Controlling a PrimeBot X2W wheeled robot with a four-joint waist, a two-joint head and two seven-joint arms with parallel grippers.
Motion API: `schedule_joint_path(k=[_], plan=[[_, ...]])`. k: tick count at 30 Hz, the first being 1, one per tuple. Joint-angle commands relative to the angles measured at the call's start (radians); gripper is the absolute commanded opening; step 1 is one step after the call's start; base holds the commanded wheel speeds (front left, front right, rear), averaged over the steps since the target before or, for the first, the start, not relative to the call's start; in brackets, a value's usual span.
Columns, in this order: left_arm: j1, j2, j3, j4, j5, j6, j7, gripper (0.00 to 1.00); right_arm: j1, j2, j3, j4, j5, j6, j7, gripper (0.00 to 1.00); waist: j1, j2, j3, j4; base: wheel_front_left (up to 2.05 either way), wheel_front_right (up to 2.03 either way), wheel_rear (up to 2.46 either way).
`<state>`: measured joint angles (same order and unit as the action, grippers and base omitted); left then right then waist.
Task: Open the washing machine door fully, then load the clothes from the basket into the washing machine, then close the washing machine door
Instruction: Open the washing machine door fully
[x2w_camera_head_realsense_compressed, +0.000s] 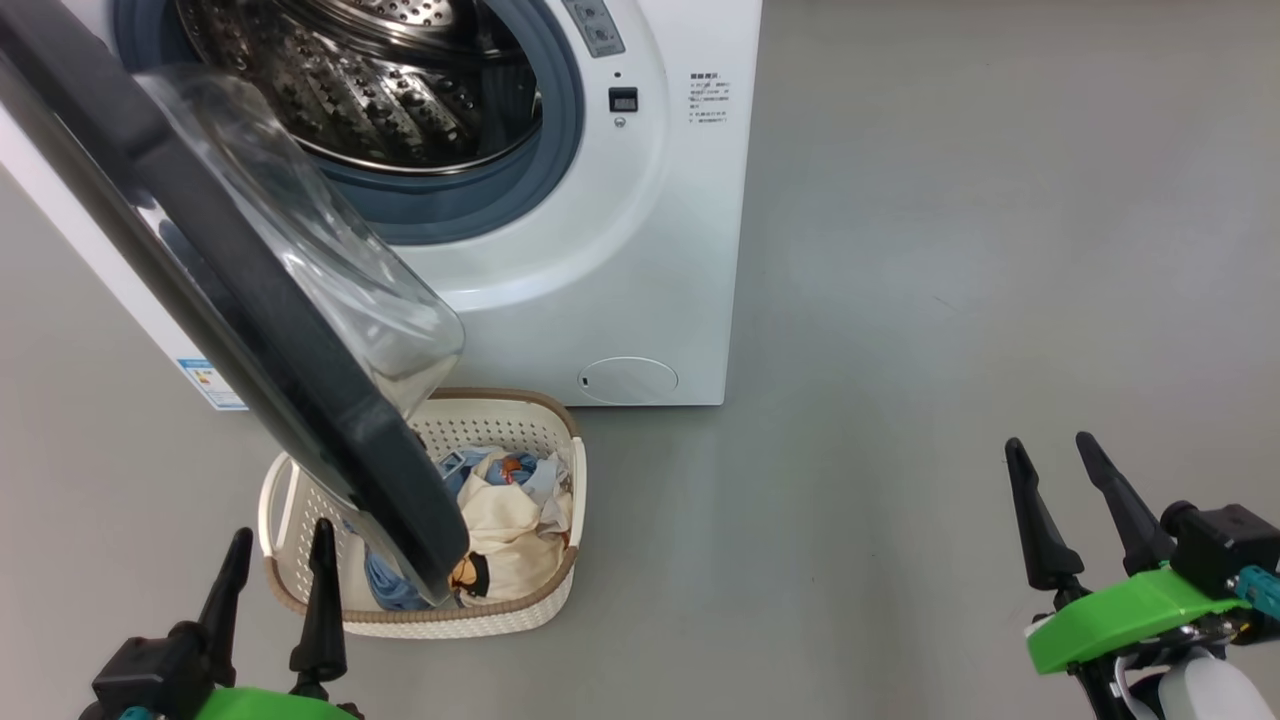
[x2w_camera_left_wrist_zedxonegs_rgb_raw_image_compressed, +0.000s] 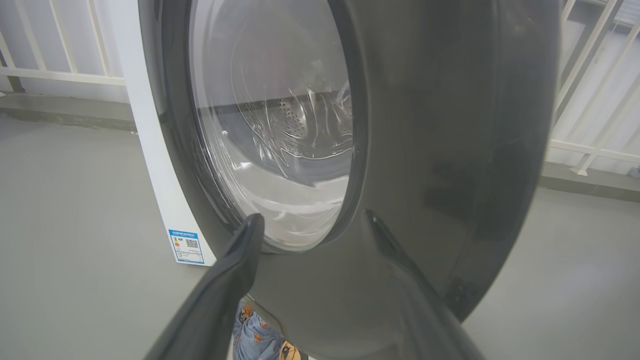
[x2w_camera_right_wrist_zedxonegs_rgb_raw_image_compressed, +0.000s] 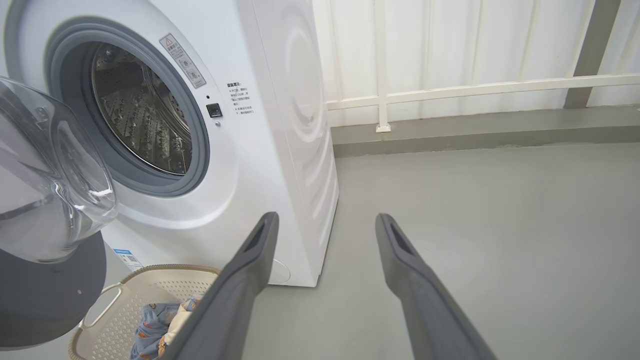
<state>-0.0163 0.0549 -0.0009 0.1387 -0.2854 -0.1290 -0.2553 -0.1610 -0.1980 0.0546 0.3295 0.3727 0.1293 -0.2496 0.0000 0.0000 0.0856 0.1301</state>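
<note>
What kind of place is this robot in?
Likely a bare laundry or test area: a white front-load washing machine, a cream basket of clothes, grey floor and a white railing behind.

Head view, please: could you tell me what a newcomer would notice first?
The black-rimmed washing machine door stands open at the left, overhanging the basket of clothes on the floor. Behind it, the steel drum gapes at the top.

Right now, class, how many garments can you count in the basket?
2. A cream garment lies on top in the basket; a light blue garment shows beneath it, partly hidden by the door. Others may lie hidden.
</note>
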Motion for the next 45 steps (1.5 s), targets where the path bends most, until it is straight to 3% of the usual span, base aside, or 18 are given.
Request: schedule_joint_path(k=[1,18,19,20,21,22,26,30,33,37,42,45], plan=[[-0.023,0.019,0.034,-0.022,0.004,-0.002,-0.006,1.00,0.011,0.002,0.007,-0.034,-0.027,0.001,-0.012,1.00,0.0000,0.0000,-0.001,0.003,0.00,0.00,0.00],[-0.033,0.011,0.051,-0.020,-0.018,-0.002,-0.006,1.00,0.062,0.047,-0.049,-0.015,-0.100,0.001,-0.012,1.00,0.0000,0.0000,-0.013,0.018,0.00,0.00,0.00],[-0.037,0.009,0.058,-0.028,-0.030,-0.002,-0.006,0.95,0.062,0.047,-0.050,-0.016,-0.100,0.001,-0.012,1.00,0.0000,0.0000,-0.014,0.019,0.00,0.00,0.00],[-0.042,0.008,0.069,-0.039,-0.039,-0.002,-0.006,0.49,0.063,0.047,-0.050,-0.017,-0.102,0.001,-0.012,1.00,0.0000,0.0000,-0.015,0.020,0.00,0.00,0.00],[-0.048,0.006,0.085,-0.054,-0.046,-0.002,-0.006,0.14,0.063,0.047,-0.051,-0.017,-0.104,0.001,-0.012,1.00,0.0000,0.0000,-0.017,0.021,0.00,0.00,0.00],[-0.054,0.005,0.104,-0.073,-0.056,-0.002,-0.006,0.00,0.064,0.046,-0.052,-0.018,-0.105,0.001,-0.012,1.00,0.0000,0.0000,-0.018,0.022,0.00,0.00,0.00],[-0.090,-0.001,0.188,-0.225,-0.082,-0.002,-0.006,0.00,0.067,0.045,-0.056,-0.023,-0.108,0.001,-0.012,1.00,0.0000,0.0000,-0.016,0.031,0.00,0.00,0.00],[-0.114,-0.004,0.175,-0.400,-0.078,-0.002,-0.006,0.00,0.067,0.045,-0.056,-0.027,-0.110,0.001,-0.012,1.00,0.0000,0.0000,-0.014,0.034,0.00,0.00,0.00],[-0.117,-0.004,0.092,-0.504,-0.092,0.002,-0.006,0.00,0.067,0.045,-0.061,-0.030,-0.110,0.001,-0.012,1.00,0.0000,0.0000,-0.010,0.039,0.00,0.00,0.00],[-0.129,-0.004,-0.087,-0.554,-0.100,0.007,-0.006,0.00,0.065,0.045,-0.070,-0.038,-0.122,0.001,-0.012,1.00,0.0000,0.0000,-0.002,0.044,0.00,0.00,0.00],[-0.143,-0.005,-0.302,-0.466,-0.138,0.018,0.002,0.00,0.057,0.045,-0.078,-0.044,-0.135,0.001,-0.012,1.00,0.0000,0.0000,0.005,0.043,0.00,0.00,0.00],[-0.152,-0.005,-0.376,-0.368,-0.185,0.032,0.003,0.00,0.053,0.046,-0.079,-0.046,-0.146,0.001,-0.012,1.00,0.0000,0.0000,0.011,0.039,0.00,0.00,0.00]])
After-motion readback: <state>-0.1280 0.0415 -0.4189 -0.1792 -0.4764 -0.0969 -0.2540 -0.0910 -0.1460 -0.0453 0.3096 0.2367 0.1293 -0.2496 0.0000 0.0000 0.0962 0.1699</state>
